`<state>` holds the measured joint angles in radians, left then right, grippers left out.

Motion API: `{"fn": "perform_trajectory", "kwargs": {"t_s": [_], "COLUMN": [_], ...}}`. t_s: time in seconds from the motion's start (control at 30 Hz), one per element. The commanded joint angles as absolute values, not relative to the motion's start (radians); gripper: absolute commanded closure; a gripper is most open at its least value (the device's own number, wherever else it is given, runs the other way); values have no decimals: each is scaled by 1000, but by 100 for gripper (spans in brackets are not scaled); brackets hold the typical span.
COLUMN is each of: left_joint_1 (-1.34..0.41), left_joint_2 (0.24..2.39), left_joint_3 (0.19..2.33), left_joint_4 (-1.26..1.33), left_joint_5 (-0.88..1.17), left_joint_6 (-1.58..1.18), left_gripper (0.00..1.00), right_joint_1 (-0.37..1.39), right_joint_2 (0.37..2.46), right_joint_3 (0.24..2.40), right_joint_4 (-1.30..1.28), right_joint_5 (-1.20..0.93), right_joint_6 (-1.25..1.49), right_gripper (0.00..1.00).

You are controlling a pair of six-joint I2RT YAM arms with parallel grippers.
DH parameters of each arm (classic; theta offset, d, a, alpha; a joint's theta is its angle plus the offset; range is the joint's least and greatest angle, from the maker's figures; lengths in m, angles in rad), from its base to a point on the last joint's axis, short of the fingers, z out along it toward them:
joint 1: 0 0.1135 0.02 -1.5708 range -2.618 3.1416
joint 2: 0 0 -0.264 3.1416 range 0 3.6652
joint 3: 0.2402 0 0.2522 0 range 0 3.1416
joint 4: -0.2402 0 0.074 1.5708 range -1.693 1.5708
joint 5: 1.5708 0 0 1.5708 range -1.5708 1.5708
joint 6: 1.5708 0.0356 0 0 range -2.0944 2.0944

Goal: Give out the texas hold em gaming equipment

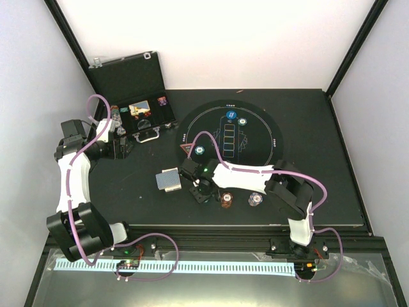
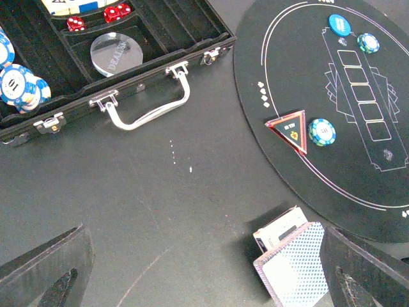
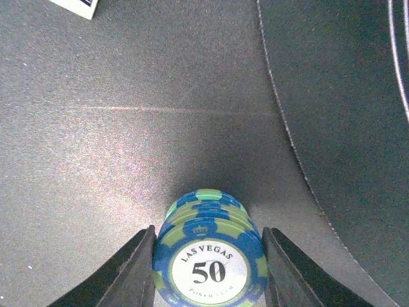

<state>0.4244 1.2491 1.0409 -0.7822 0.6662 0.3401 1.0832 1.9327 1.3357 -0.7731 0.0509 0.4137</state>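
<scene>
My right gripper (image 3: 208, 272) is shut on a stack of blue-and-green "Las Vegas 50" chips (image 3: 209, 246) standing on the table just left of the round mat's edge; in the top view it (image 1: 203, 190) hides the stack. My left gripper (image 2: 204, 281) is open and empty, and in the top view (image 1: 121, 147) it is near the case front. A deck of patterned-back cards (image 2: 295, 267) leans on a white card box (image 2: 276, 231) by its right finger. On the mat lie a red triangle marker (image 2: 289, 128), two teal chips (image 2: 321, 131) (image 2: 368, 43) and a blue disc (image 2: 339, 24).
The open black case (image 2: 153, 54) holds blue-white chips (image 2: 19, 83), red dice (image 2: 117, 11) and a clear dealer disc (image 2: 117, 53). A brown chip stack (image 1: 225, 199) and a grey one (image 1: 255, 199) stand near the mat's (image 1: 268, 137) front edge. White walls surround the table.
</scene>
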Motion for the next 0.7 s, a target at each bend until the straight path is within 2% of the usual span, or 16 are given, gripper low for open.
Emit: {"fn": "perform_trajectory", "kwargs": {"t_s": [0.0,0.2,0.43,0.67], "left_joint_1": [433,433,434,434], "left_joint_2": [1233,1233,1225,1228], "left_joint_3": [1061,1068,1069,1076], "left_joint_4": [-797,-804,-805,-812], "left_joint_5": [679,683,681,682], "left_joint_6": [350,354,359,356], "left_gripper": [1,1,1,1], "right_joint_1": [1075,984,779,648], "right_joint_2": [1876,1829,1765,1801], "right_joint_3": [1373,1337,1225,1191], "right_joint_4": [-812,-823,-778,-725], "right_joint_5": [90,128,139,134], "right_joint_6": [389,361,315,280], "right_gripper": [62,62,62,62]}}
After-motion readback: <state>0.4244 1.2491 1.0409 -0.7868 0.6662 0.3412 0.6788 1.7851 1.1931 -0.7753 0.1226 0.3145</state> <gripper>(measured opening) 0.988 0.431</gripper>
